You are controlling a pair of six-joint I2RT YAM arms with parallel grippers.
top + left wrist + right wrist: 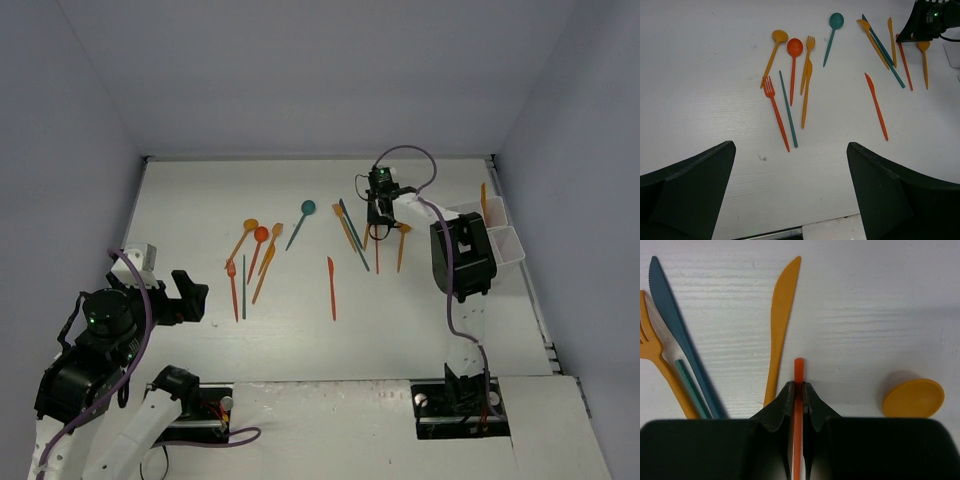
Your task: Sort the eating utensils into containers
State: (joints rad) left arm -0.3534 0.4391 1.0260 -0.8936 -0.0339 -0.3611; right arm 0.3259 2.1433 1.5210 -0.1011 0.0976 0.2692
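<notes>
The eating utensils lie scattered on the white table. My right gripper (798,387) is shut on the thin handle of a red-orange utensil (798,371), low over the right-hand cluster (378,205). Beside it lie an orange knife (782,315), a teal knife (675,325), an orange fork (655,355) and an orange spoon (914,397). A second cluster (790,75) of orange, red and teal pieces lies left of centre. A teal spoon (305,212) and a red-orange knife (331,288) lie apart. The white containers (505,245) stand at the right edge. My left gripper (790,150) hangs open over bare table at the left.
The right arm's black links (462,258) stand just left of the containers. One orange utensil (483,200) sticks up in the far compartment. Grey walls close the table on three sides. The arm bases (460,400) sit at the near edge.
</notes>
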